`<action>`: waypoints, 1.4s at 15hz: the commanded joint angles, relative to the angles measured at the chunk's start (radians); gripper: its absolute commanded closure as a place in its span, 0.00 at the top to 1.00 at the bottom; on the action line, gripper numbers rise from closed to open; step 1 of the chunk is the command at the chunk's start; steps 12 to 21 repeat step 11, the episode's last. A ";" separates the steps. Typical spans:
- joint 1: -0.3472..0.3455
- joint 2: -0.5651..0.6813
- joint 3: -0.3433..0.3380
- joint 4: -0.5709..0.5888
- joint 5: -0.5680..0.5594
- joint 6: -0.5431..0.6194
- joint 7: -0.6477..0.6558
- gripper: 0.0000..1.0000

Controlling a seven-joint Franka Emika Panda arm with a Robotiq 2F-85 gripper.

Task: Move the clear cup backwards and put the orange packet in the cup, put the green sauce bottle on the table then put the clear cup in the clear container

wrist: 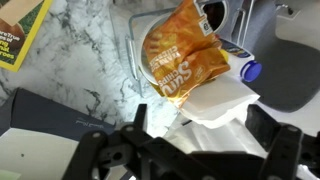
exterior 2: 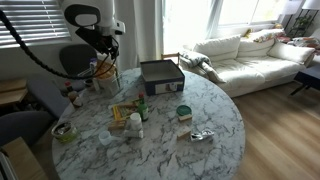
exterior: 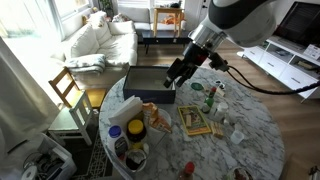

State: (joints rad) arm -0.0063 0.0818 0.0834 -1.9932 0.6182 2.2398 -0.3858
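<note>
Daylit living room: a pale sofa (exterior 2: pixel 245 55) sits at the right of the frame, behind the round marble table (exterior 2: pixel 205 105), which carries the clutter. The arm (exterior: pixel 235 20) reaches in from the upper right in an exterior view. It hangs over the table's far side, just beside a dark tray (exterior: pixel 150 85).

In the wrist view the cup (wrist: pixel 136 60) sits at upper centre, its clear wall showing along the packet's left side. The packet (wrist: pixel 180 55) fills the cup's mouth, tilted, and its crinkled lower edge seems to ride up over the rim. A white napkin (wrist: pixel 225 105) lies just below it, with a blue cap (wrist: pixel 250 70) at the right.

The pincer (exterior: pixel 178 76) hovers above the cup. Its dark fingers (wrist: pixel 268 145) are spread wide along the bottom of the wrist view, with nothing between them.

I judge that the step in hand is leaving the packet in the cup. To do it well:
- Rise straight up, so neither finger catches the foil and drags it out.
- Keep the fingers spread until they are well clear.
- Check from above that the packet rests inside and does not teeter on the rim.
- If it teeters, a gentle press on its high edge should seat it.
- Avoid sideways travel while low, because the light cup would tip or slide easily.
</note>
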 commanded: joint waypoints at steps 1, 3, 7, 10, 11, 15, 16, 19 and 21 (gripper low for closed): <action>-0.017 -0.038 -0.028 0.021 0.025 -0.162 -0.071 1.00; -0.019 -0.049 -0.043 0.034 0.021 -0.228 -0.083 1.00; -0.008 -0.051 -0.056 0.046 0.004 -0.244 -0.074 1.00; -0.008 -0.057 -0.059 0.046 0.004 -0.250 -0.087 1.00; -0.008 -0.057 -0.059 0.046 0.004 -0.250 -0.087 1.00; -0.008 -0.057 -0.059 0.046 0.004 -0.250 -0.087 1.00; -0.008 -0.057 -0.059 0.046 0.004 -0.250 -0.087 1.00; -0.008 -0.057 -0.059 0.046 0.004 -0.250 -0.087 1.00; -0.008 -0.057 -0.059 0.046 0.004 -0.250 -0.087 1.00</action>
